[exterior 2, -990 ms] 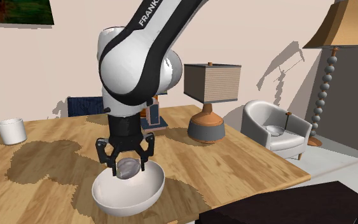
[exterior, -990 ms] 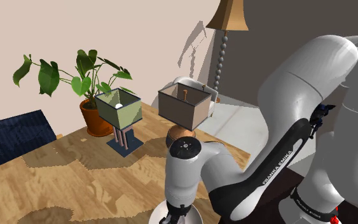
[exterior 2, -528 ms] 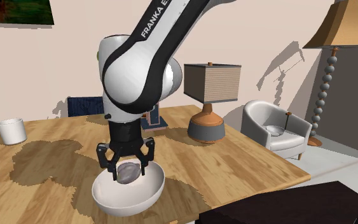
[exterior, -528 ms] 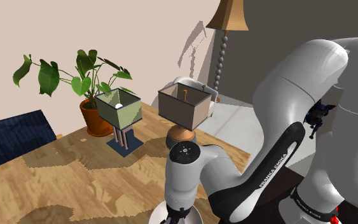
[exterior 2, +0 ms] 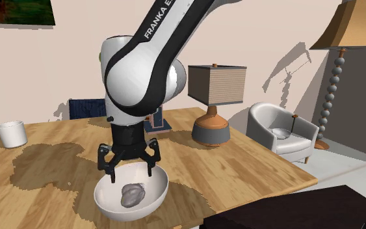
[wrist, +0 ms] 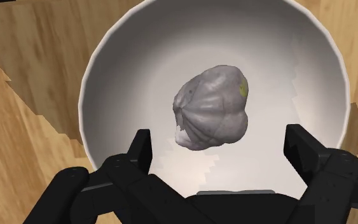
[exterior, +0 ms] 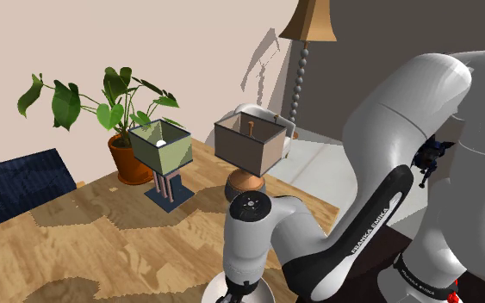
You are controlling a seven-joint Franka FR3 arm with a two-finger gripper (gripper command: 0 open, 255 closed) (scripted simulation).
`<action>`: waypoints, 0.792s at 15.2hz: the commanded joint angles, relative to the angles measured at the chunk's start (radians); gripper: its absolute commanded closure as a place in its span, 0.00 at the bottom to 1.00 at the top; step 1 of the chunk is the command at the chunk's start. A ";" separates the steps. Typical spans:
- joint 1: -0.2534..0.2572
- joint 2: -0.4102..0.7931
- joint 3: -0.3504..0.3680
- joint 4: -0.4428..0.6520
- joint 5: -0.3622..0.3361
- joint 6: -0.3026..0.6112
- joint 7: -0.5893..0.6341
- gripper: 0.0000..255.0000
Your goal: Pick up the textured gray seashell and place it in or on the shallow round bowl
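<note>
Gripper (exterior 2: 130, 174) hangs open over the seashell (exterior 2: 133, 194), loose in the bowl (exterior 2: 156, 194), clear of its rim.

The seashell (exterior 2: 133, 194) is a lumpy, rounded grey shell. Faint grooves fan across its surface from one pinched end (the wrist view shows a small yellowish fleck on one lobe). It lies loose on the inner floor of the bowl (exterior 2: 161, 184), about the middle, resting on its broad side, with nothing but the bowl touching it. The bowl is plain white, round and smooth, open side up, its rim level and its wall curving under to a narrower base. It stands upright on the wooden bench (exterior 2: 45, 195), close to the bench's near edge in the second exterior view.
</note>
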 commanded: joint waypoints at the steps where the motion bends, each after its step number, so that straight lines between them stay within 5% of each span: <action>1: -0.012 -0.033 0.016 0.001 0.033 -0.028 -0.023 0.00; 4: -0.039 -0.121 0.049 0.014 0.119 -0.112 -0.084 0.00; 12: -0.037 -0.121 0.047 0.014 0.119 -0.112 -0.084 0.00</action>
